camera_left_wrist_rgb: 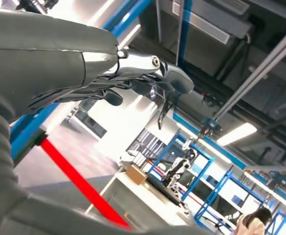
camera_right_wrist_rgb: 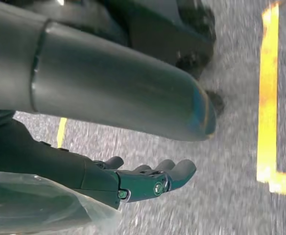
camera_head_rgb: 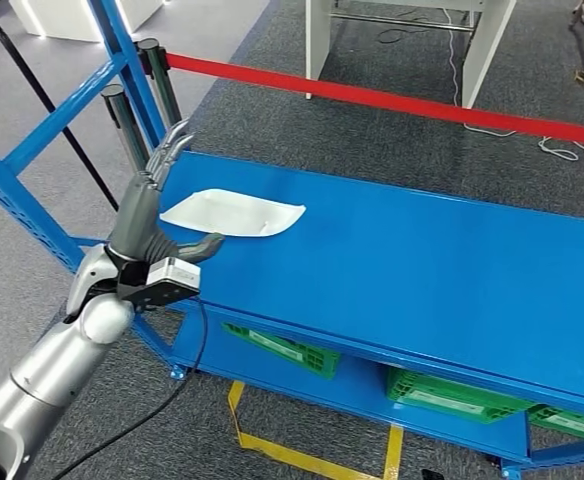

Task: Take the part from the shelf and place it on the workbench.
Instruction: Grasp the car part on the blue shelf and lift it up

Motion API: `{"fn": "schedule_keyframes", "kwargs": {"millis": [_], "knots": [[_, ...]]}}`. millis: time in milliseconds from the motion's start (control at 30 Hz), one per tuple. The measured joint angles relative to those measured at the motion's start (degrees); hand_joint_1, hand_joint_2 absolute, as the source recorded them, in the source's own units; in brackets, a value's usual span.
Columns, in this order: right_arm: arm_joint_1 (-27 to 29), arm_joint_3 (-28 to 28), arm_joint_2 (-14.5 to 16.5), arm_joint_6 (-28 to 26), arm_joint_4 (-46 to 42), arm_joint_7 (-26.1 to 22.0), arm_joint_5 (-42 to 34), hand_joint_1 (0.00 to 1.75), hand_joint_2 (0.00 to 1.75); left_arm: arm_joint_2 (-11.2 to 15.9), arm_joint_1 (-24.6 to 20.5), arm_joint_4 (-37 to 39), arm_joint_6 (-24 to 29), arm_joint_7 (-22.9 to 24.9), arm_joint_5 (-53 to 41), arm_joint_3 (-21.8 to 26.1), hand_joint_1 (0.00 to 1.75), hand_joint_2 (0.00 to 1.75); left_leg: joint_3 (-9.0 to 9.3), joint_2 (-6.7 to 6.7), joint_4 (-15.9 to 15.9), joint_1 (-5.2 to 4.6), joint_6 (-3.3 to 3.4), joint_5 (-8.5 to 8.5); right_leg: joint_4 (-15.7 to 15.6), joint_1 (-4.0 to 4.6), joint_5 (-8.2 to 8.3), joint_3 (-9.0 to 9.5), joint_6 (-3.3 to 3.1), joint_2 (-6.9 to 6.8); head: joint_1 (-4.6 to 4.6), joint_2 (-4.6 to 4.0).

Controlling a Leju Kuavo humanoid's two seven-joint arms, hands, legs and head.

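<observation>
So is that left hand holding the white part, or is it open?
Open. The left hand has fingers spread beside the white part, which lies flat on the blue shelf.

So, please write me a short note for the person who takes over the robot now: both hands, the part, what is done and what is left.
Left robot hand: open, holds nothing, raised at the near corner of the blue shelf, its thumb at the edge of the white part.
Right robot hand: hangs over the grey floor, fingers straight, holds nothing.
Done: only the reach so far; the part lies flat on the blue surface and nothing grips it.
Left: the left hand still has to grasp the part and place it on the workbench.
</observation>
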Motion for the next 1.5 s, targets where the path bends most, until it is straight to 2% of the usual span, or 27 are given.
{"fn": "schedule_keyframes", "kwargs": {"millis": [33, 67, 100, 133, 200, 267, 333, 400, 467, 533, 567, 600, 633, 700, 733, 800, 900, 967, 1033, 1067, 1100, 1133, 1200, 1267, 1333, 1433, 1500], "knots": [[0.01, 0.06, 0.00, 0.10, 0.02, 0.10, 0.03, 0.00, 0.00, -0.08, -0.48, 0.42, -0.16, 0.13, -0.11, -0.37, 0.00, 1.75, -1.58, 0.00, 3.66, 0.11, -0.22, -1.41, 0.01, 0.00, -0.02, 0.02, -0.03, 0.02, 0.00, 0.00], [0.05, 0.14, -0.01, 0.15, 0.05, 0.16, 0.05, 0.00, 0.00, -0.14, -0.76, 0.80, -0.26, 0.17, -0.14, -0.67, 0.00, 1.75, -2.58, 0.00, 5.95, 0.19, -0.33, -1.94, 0.02, 0.00, -0.03, 0.05, -0.04, 0.07, 0.00, 0.00], [0.08, 0.20, -0.01, 0.16, 0.09, 0.18, 0.07, 0.00, 0.00, -0.17, -0.99, 1.12, -0.32, 0.17, -0.17, -0.94, 0.00, 1.75, -2.63, 0.00, 6.11, 0.25, -0.34, -1.34, 0.03, 0.00, -0.04, 0.09, -0.05, 0.15, -0.01, 0.00], [0.11, 0.25, -0.01, 0.16, 0.11, 0.19, 0.08, 0.00, 0.00, -0.19, -1.26, 1.37, -0.34, 0.17, -0.20, -1.18, 0.00, 1.75, -1.69, 0.00, 4.10, 0.29, -0.26, 0.23, 0.04, 0.01, -0.06, 0.17, -0.03, 0.23, 0.00, 0.00], [0.09, 0.29, -0.01, 0.17, 0.13, 0.19, 0.09, 0.00, 0.00, -0.24, -1.97, 1.70, -0.34, 0.17, -0.22, -1.60, 0.00, 0.87, 1.98, 0.00, -3.56, 0.26, 0.15, 4.05, 0.03, 0.03, -0.15, 0.34, 0.12, 0.34, 0.02, 0.00], [0.00, 0.32, -0.01, 0.31, 0.15, 0.20, 0.13, 0.00, 0.00, -0.42, -2.76, 1.99, -0.60, 0.16, -0.23, -2.00, 0.00, 0.00, 4.45, -0.02, -9.01, 0.00, 0.72, 5.42, 0.07, 0.14, -0.18, 0.19, 0.55, 0.38, 0.04, 0.00], [0.00, 0.48, -0.01, 0.96, 0.19, 0.24, 0.43, 0.00, 0.00, -0.78, -3.79, 2.63, -2.01, -0.18, 0.24, -2.50, 0.00, 0.00, 4.67, -0.07, -10.05, -0.27, 1.28, 5.13, -0.03, 0.19, -0.08, -0.05, 1.18, 0.35, 0.05, 0.00], [0.02, 0.99, -0.03, 1.96, 0.20, 0.17, 1.22, 0.00, 0.00, -1.47, -5.44, 3.65, -4.48, -0.70, 1.25, -3.06, 0.00, 0.00, 4.79, -0.08, -10.49, -0.05, 1.92, 5.41, 0.33, 0.13, -0.56, -0.44, 1.79, 0.28, 0.11, 0.00], [-0.13, 1.81, -0.06, 2.86, 0.20, -0.10, 2.31, 0.00, 0.00, -2.78, -7.82, 5.25, -6.97, -0.86, 2.04, -3.75, 0.00, 0.87, 5.00, -0.05, -10.98, 0.19, 2.55, 5.74, 4.38, 0.11, -2.91, -2.50, 2.24, 0.23, 0.35, 0.00], [-0.28, 2.71, -0.11, 3.56, 0.20, -0.34, 3.22, 0.00, 0.00, -4.30, -10.09, 7.72, -8.82, -0.75, 2.22, -4.66, 0.00, 1.75, 4.98, -0.02, -10.98, 0.12, 2.83, 5.76, 11.85, 0.12, -6.03, -6.18, 2.54, 0.21, 0.55, 0.00], [-0.28, 3.13, -0.13, 3.83, 0.20, -0.42, 3.51, 0.00, 0.00, -5.08, -10.97, 9.18, -9.52, -0.56, 2.14, -5.15, 0.00, 1.75, 4.99, -0.01, -10.97, 0.09, 2.84, 5.75, 14.62, 0.12, -6.68, -7.68, 2.66, 0.21, 0.55, 0.00], [-0.25, 3.52, -0.14, 4.06, 0.20, -0.51, 3.72, 0.00, 0.00, -5.83, -11.84, 10.71, -10.21, -0.18, 1.99, -5.69, 0.00, 1.75, 5.00, 0.00, -10.94, 0.08, 2.84, 5.74, 15.45, 0.12, -6.28, -8.29, 2.77, 0.19, 0.55, 0.00], [-0.23, 3.84, -0.14, 4.26, 0.20, -0.57, 3.87, 0.00, 0.00, -6.62, -12.75, 12.40, -11.01, 0.40, 1.85, -6.27, 0.00, 1.75, 5.01, 0.00, -10.89, 0.09, 2.81, 5.71, 14.11, 0.10, -4.87, -7.83, 2.82, 0.16, 0.57, 0.00], [-0.32, 4.36, -0.16, 4.60, 0.20, -0.63, 4.10, 0.00, 0.00, -8.01, -14.78, 15.95, -12.72, 1.73, 1.66, -7.45, 0.00, 1.75, 5.00, -0.03, -10.63, 0.10, 2.56, 5.53, 6.95, 0.04, -1.07, -4.55, 2.78, -0.03, 0.60, -0.01], [-0.42, 4.59, -0.17, 4.79, 0.21, -0.57, 4.22, 0.00, 0.00, -8.57, -15.79, 17.94, -13.41, 2.18, 1.64, -8.02, 0.00, 1.75, 4.89, -0.05, -10.32, -0.01, 2.33, 5.37, 3.55, 0.03, 0.08, -2.82, 2.62, -0.08, 0.62, -0.01], [-0.53, 5.10, -0.18, 5.24, 0.25, -0.34, 4.48, 0.00, 0.00, -9.46, -17.38, 22.01, -14.08, 2.55, 1.43, -9.14, 0.00, 1.75, 4.66, -0.03, -9.96, -0.26, 1.81, 5.24, 0.48, 0.12, 0.55, -1.15, 2.16, -0.02, 0.63, -0.01], [-0.29, 5.59, -0.19, 5.63, 0.29, -0.03, 4.75, 0.00, 0.00, -10.37, -18.71, 26.81, -14.13, 2.55, 1.07, -10.46, 0.00, 1.75, 4.48, 0.09, -9.54, -0.24, 1.19, 4.86, 0.31, 0.05, 0.73, -0.99, 1.23, 0.21, 0.59, 0.00], [-0.28, 5.72, -0.21, 5.71, 0.30, -0.01, 4.78, 0.00, 0.00, -10.63, -19.55, 29.02, -14.16, 2.66, 0.93, -11.07, 0.00, 1.75, 2.90, 0.13, -5.84, -0.10, 0.59, 2.55, 0.18, -0.15, 0.81, -0.89, 0.62, 0.18, 0.46, 0.00], [-0.34, 5.89, -0.23, 5.79, 0.32, 0.03, 4.74, 0.00, 0.00, -10.74, -20.23, 31.27, -14.67, 3.26, 0.64, -11.73, 0.00, 1.75, -0.43, 0.14, 1.65, 0.00, 0.15, -0.87, 0.18, -0.14, 0.74, -0.87, 0.31, 0.15, 0.38, 0.00], [-0.33, 5.96, -0.26, 5.85, 0.33, 0.06, 4.63, 0.00, 0.00, -10.83, -20.40, 32.49, -15.20, 3.61, 0.52, -12.07, 0.00, 1.75, -1.93, 0.14, 4.86, 0.02, 0.08, -1.90, 0.19, -0.13, 0.71, -0.85, 0.26, 0.16, 0.38, 0.00], [-0.31, 5.99, -0.28, 5.92, 0.34, 0.08, 4.50, 0.00, 0.00, -10.93, -20.52, 33.77, -16.05, 3.89, 0.51, -12.36, 0.00, 1.75, -2.64, 0.14, 6.29, 0.02, 0.12, -1.88, 0.19, -0.13, 0.69, -0.82, 0.23, 0.21, 0.37, -0.01], [-0.29, 5.99, -0.33, 6.00, 0.36, 0.07, 4.34, 0.00, 0.00, -11.03, -20.70, 34.97, -17.20, 4.00, 0.63, -12.60, 0.00, 1.75, -2.37, 0.14, 5.50, 0.01, 0.28, -0.76, 0.20, -0.11, 0.67, -0.76, 0.22, 0.30, 0.37, -0.01], [-0.28, 5.99, -0.42, 6.15, 0.38, -0.10, 4.13, 0.00, 0.00, -11.12, -21.49, 37.15, -20.21, 3.97, 1.37, -13.03, 0.00, 1.75, 0.60, 0.14, -1.43, -0.13, 0.98, 3.43, 0.19, -0.03, 0.63, -0.59, 0.24, 0.46, 0.37, -0.01], [-0.31, 5.99, -0.52, 6.28, 0.41, -0.31, 3.94, 0.00, 0.00, -11.12, -22.52, 39.08, -23.27, 3.58, 2.71, -13.34, 0.00, 1.75, 3.41, 0.14, -7.93, -0.46, 1.82, 5.81, 0.21, 0.16, 0.60, -0.69, 0.48, 0.48, 0.38, 0.00], [-0.29, 5.99, -0.61, 6.44, 0.44, -0.40, 3.74, 0.00, 0.00, -11.13, -23.07, 40.77, -25.46, 3.24, 3.88, -13.50, 0.00, 1.75, 4.12, 0.14, -9.83, -0.72, 2.21, 5.74, 0.11, 0.21, 0.68, -0.92, 0.95, 0.41, 0.41, 0.00], [-0.26, 5.99, -0.72, 6.60, 0.46, -0.38, 3.43, 0.00, 0.00, -11.07, -23.33, 42.50, -26.76, 3.21, 4.26, -13.66, 0.00, 1.75, 4.50, 0.21, -10.85, -0.41, 2.54, 6.03, 0.29, 0.16, 0.30, -1.32, 1.76, 0.28, 0.40, 0.00], [-0.26, 5.99, -0.79, 6.75, 0.47, -0.19, 3.29, 0.00, 0.00, -11.15, -23.67, 43.37, -27.17, 3.40, 4.16, -13.79, 0.00, 1.75, 4.74, 0.28, -11.29, -0.16, 2.81, 6.27, 3.10, 0.15, -1.57, -2.75, 2.05, 0.17, 0.59, 0.00]]}}
